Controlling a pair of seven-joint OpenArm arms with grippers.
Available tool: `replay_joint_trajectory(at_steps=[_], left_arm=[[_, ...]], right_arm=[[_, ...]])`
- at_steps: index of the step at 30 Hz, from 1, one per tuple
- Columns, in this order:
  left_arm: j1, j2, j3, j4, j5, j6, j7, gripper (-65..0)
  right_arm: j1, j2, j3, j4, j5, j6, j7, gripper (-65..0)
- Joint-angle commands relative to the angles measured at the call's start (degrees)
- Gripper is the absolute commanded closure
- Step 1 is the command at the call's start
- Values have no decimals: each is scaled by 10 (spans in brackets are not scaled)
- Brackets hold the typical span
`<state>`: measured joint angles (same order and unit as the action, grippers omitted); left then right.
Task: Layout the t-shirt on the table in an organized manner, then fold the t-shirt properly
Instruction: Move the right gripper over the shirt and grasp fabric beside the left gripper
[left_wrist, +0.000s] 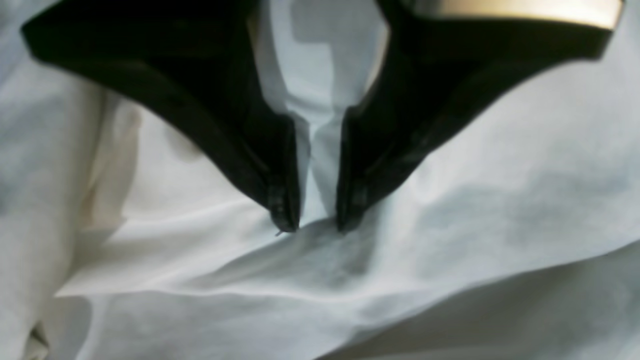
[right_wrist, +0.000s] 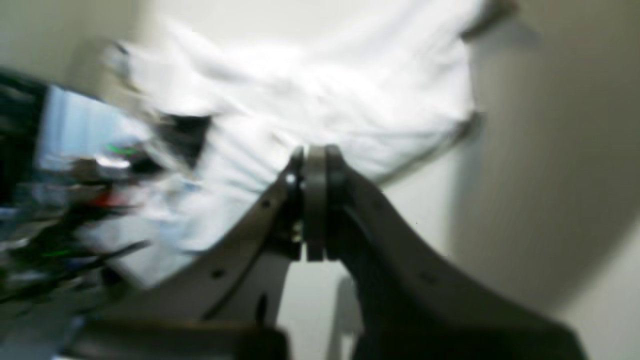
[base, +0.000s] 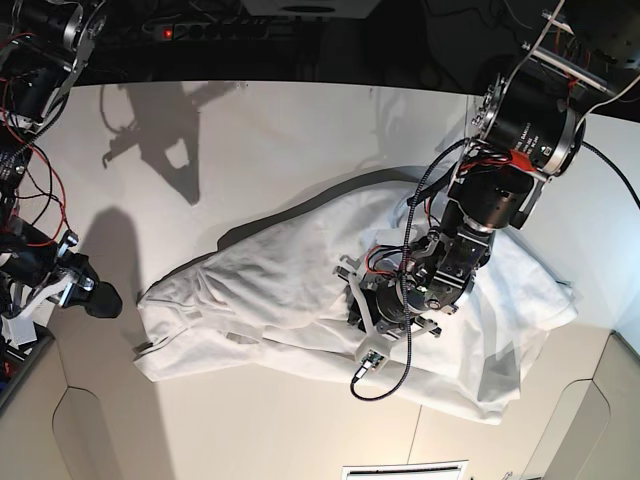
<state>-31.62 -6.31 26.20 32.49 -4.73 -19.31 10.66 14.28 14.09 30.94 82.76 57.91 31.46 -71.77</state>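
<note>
We see the left gripper with its jaws part open and no cloth pinched between them, tips pressed into the t-shirt at the middle of the base view. The right gripper has its jaws fully closed on nothing, off the shirt at the left edge. Bare tabletop lies open across the upper left. The white shirt sprawls rumpled across the centre and lower right

A robotics lab bench; two cabled arms are mounted over a wide off-white table; a power strip with a red light and loose wiring run along the dark back edge
</note>
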Motion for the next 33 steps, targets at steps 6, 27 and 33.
replay_joint_trajectory(at_steps=[6, 27, 33], left_arm=[[-27, -2, 0, 1, 12, 7, 14, -148], [-23, -12, -89, 147, -135, -114, 98, -271], [-15, -15, -90, 147, -113, -92, 97, -271]], right_arm=[[12, 3, 12, 10, 111, 20, -52, 0], [-56, -101, -361, 10, -54, 33, 59, -215], [17, -133, -360, 10, -227, 28, 140, -215]])
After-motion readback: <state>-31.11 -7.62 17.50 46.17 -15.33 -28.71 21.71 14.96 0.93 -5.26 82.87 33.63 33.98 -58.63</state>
